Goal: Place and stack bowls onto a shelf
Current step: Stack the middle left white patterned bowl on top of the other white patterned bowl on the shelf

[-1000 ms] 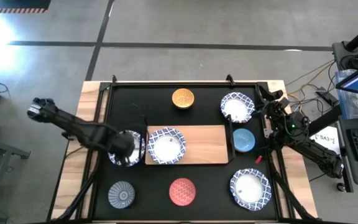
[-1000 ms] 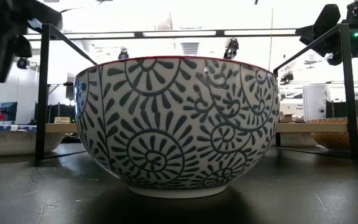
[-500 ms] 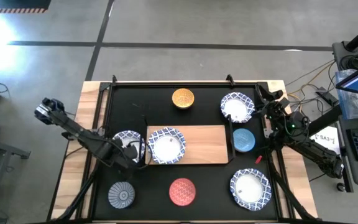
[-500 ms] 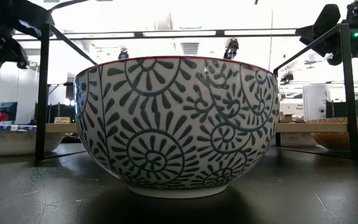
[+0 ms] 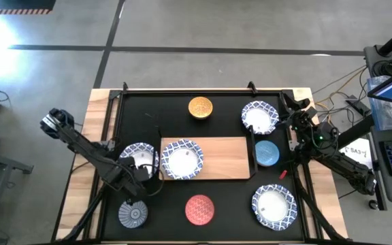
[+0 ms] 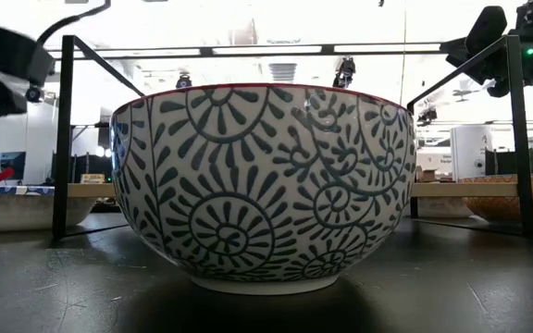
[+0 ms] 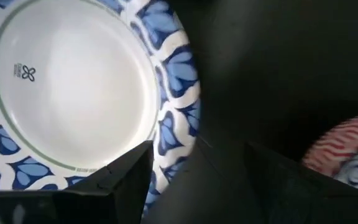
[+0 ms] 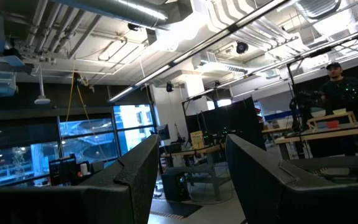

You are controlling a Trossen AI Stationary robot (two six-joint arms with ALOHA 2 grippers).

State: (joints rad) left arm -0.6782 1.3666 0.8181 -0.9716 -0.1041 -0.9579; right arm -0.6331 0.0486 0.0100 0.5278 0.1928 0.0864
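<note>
High view: the shelf [image 5: 216, 158] lies mid-desk [image 5: 230, 204] and carries one blue-and-white bowl [image 5: 182, 160] at its left end; the rest of the board is bare. A second blue-and-white bowl [image 5: 140, 158] sits on the desk just off the shelf's left edge, apparently touching the first one's rim rather than stacked in it. Left hand [image 5: 141, 184] hangs just beside that bowl, on its near side. Off the shelf: orange-yellow bowl [image 5: 201, 107] beyond the shelf's far edge, blue-and-white bowl [image 5: 260, 117] past its far right corner, light blue bowl [image 5: 267, 153] just off its right end, red bowl [image 5: 199, 209] and grey ribbed bowl [image 5: 133, 213] on the near side, fourth blue-and-white bowl [image 5: 274, 207] near-right. Right hand [image 5: 292, 121] is parked beyond the shelf's right end, by the desk's edge.

Low view: a white bowl's grey-swirled side [image 6: 262, 185] fills the frame; the shelf's edge shows as a thin strip behind it. Nothing more on progress here.

Left wrist view: fingers [image 7: 126, 174] stand apart and grip nothing; the blue-and-white rim [image 7: 173, 118] lies right ahead of them, on the desk.

Right wrist view: fingers [image 8: 135, 180] spread, empty, aimed at the room.

Judgement: one of eight placed, no stack yet. Seven left, and the bowl beside the shelf's left end looks like the one in hand.
</note>
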